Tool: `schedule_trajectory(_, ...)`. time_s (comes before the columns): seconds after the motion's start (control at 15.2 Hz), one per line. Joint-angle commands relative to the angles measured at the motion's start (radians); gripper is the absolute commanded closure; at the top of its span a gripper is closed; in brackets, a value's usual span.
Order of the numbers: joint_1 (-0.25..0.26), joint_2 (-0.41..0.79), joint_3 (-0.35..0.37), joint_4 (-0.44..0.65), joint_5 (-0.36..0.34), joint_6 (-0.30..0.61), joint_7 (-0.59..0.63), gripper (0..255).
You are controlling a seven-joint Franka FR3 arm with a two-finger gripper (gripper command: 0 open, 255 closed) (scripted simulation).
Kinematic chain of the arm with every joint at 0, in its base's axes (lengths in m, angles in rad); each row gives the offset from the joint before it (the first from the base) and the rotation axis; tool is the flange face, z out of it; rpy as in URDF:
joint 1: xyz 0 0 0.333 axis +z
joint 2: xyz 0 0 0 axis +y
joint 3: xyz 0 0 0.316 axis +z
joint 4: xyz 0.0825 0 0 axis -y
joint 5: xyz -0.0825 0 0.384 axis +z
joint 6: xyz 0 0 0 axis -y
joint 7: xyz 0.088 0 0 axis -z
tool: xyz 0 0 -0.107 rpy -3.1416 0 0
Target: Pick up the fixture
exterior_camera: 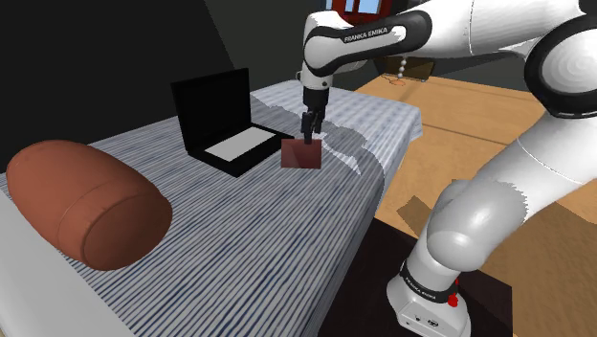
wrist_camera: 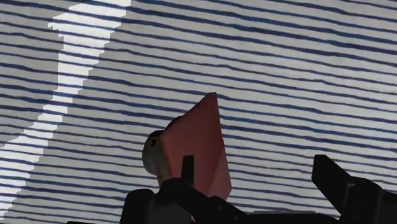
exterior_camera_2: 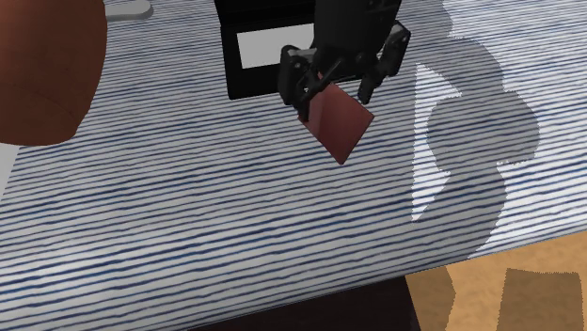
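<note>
Centre the wide-open, empty gripper (exterior_camera_2: 332,89) on the tilted reddish-brown fixture plate (exterior_camera_2: 337,127), just beside one finger in the upper middle over the striped bedcover (exterior_camera_2: 188,216), then close slowly and lift straight.

Rust-red fixture (exterior_camera: 302,153); black gripper (exterior_camera: 309,134); bed (exterior_camera: 239,230) in thin blue-and-white stripes; reddish-brown bolster (exterior_camera: 91,206); black case (exterior_camera: 212,105), white panel (exterior_camera: 239,146) inside; white arm (exterior_camera: 536,182), dark joints.
</note>
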Motion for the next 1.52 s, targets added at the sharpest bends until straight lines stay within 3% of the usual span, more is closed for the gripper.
schedule_trajectory(0.0, -0.002, 0.073, -0.022, 0.036, 0.0, 0.044, -0.063, 0)
schedule_trajectory(0.33, -0.006, 0.238, -0.054, 0.163, 0.022, 0.094, -0.188, 0)
schedule_trajectory(0.92, -0.007, 0.266, -0.055, 0.091, 0.027, 0.194, -0.192, 0)
schedule_trajectory(0.99, -0.008, 0.268, -0.056, 0.091, 0.028, 0.196, -0.193, 255)
schedule_trajectory(1.45, -0.008, 0.267, -0.056, 0.092, 0.028, 0.194, -0.194, 255)
